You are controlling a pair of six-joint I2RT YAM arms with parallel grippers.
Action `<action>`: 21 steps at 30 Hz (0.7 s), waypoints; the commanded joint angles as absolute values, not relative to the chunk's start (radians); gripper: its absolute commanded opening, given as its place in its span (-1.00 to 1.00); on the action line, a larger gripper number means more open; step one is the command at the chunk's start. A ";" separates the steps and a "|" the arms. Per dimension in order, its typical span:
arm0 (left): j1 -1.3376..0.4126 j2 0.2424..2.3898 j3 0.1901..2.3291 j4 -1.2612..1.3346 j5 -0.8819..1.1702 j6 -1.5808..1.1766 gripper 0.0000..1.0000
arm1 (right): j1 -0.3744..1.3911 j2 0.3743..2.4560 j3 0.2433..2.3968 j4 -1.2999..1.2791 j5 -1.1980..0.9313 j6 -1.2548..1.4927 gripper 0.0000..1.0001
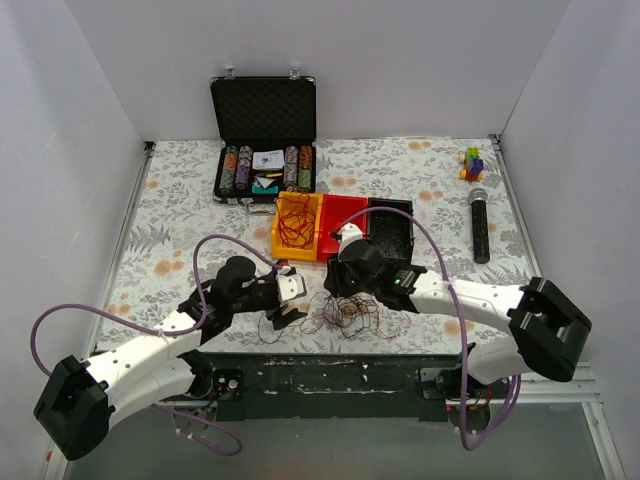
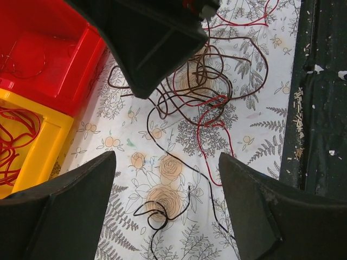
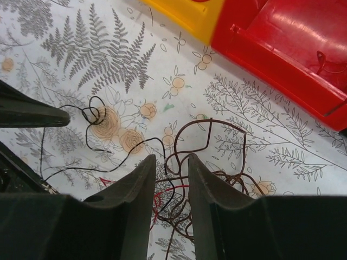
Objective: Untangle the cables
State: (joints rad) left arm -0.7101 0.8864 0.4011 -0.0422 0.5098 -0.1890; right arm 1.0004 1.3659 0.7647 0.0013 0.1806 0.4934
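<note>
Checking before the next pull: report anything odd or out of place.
Pale chips litter the dark front ledge. One dark strand trails out of the cables and curls alone in front of the open left tool.

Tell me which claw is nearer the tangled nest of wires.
Right. The right claw hangs over the nest, strands between its fingers; the left claw sits to its left, over a stray dark wire.
</note>
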 commanded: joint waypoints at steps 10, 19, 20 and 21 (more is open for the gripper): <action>-0.710 0.859 0.379 -0.014 0.558 -0.137 0.40 | 0.997 1.405 0.828 0.081 0.206 0.463 -0.97; -0.718 0.887 0.348 0.089 0.606 -0.107 0.15 | 1.009 1.192 0.873 0.002 0.229 0.449 -0.97; -0.721 0.888 0.347 0.095 0.607 -0.106 0.15 | 1.009 1.168 0.880 0.002 0.233 0.446 -0.97; -0.722 0.890 0.347 0.103 0.610 -0.106 0.15 | 1.009 1.140 0.891 -0.036 0.241 0.439 -0.97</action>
State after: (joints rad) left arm -0.7116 0.8871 0.3569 0.0471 0.5667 -0.1299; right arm 1.0031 1.2396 0.8249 0.0036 0.2024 0.4660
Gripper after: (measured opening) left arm 0.577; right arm 0.032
